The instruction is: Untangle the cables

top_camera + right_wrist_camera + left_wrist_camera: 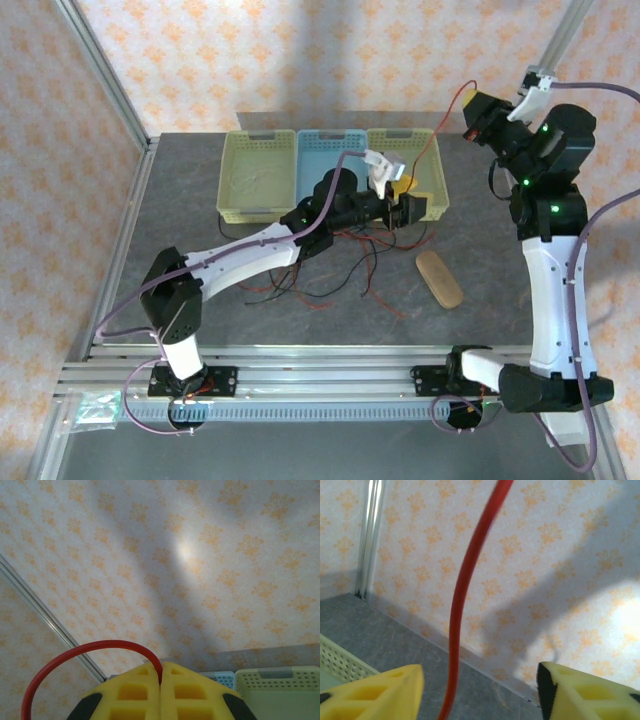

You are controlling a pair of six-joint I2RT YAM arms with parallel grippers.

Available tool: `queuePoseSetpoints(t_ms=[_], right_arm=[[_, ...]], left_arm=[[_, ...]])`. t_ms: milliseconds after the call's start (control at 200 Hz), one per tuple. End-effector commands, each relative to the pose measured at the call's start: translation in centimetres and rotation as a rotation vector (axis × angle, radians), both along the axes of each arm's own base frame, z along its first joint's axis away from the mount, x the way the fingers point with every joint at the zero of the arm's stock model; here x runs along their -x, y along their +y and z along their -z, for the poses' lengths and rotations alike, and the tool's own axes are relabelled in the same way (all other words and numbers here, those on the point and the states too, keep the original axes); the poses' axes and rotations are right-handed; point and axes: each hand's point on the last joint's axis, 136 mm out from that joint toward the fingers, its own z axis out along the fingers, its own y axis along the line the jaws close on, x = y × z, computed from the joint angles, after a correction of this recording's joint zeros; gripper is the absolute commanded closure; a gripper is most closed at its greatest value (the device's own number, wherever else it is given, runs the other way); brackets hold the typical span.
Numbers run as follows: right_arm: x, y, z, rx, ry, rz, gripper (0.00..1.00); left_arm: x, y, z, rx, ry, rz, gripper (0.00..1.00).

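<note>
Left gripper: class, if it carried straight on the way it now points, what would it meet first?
Probably the red cable crossing between its open fingers; beyond that, the patterned wall. Depth is hard to judge.

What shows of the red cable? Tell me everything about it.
The red cable is a thin, smooth, round wire, plastic-coated by its look. The right gripper, raised high, is shut on it, and a loop curls out beside the yellow fingers. From there it curves down to the left gripper, passing between its open fingers without visibly touching either. Below that, the tangle on the table holds more red wire. Whether it is the same cable is unclear.
</note>
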Motion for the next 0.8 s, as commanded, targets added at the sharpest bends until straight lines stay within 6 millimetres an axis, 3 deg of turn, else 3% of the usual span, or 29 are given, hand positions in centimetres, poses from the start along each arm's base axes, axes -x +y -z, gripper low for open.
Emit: queuePoseSetpoints(t_ms=[0,95,255,506,596,671,691,796], right_arm=[[1.0,0.5,-2.1,-0.003,-0.051,-0.026,1.00],[1.2,0.6,-2.3,-0.002,-0.057,-0.030,1.00],[1.2,0.5,-2.1,0.000,-0.051,-0.025,1.00],[1.0,-0.8,-1.3,0.040,-0.024,0.057,1.00],[0.1,-3.2,1.2,0.079,0.063,0.199,1.00],[-0.4,-5.4,4.2,0.118,0.171,0.322,1.00],[-1.3,-5.8,5.9,0.134,0.224,0.341,1.00],[-2.2,-5.5,11.2,0.191,0.371,0.309,1.00]], left_arm=[[0.7,-0.1,-5.1,0.130,-0.078,0.038,0.57],[0.7,-0.3,-4.9,0.132,-0.073,0.041,0.77],[0.7,-0.3,-5.1,0.142,-0.070,0.045,0.98],[0.3,0.5,-5.0,0.119,-0.061,0.010,1.00],[-0.9,2.4,-5.1,0.075,-0.041,-0.074,1.00],[-1.8,4.7,-5.7,0.045,-0.038,-0.149,1.00],[-1.9,5.4,-6.0,0.041,-0.042,-0.166,1.00],[-2.3,8.5,-7.8,0.019,-0.066,-0.229,1.00]])
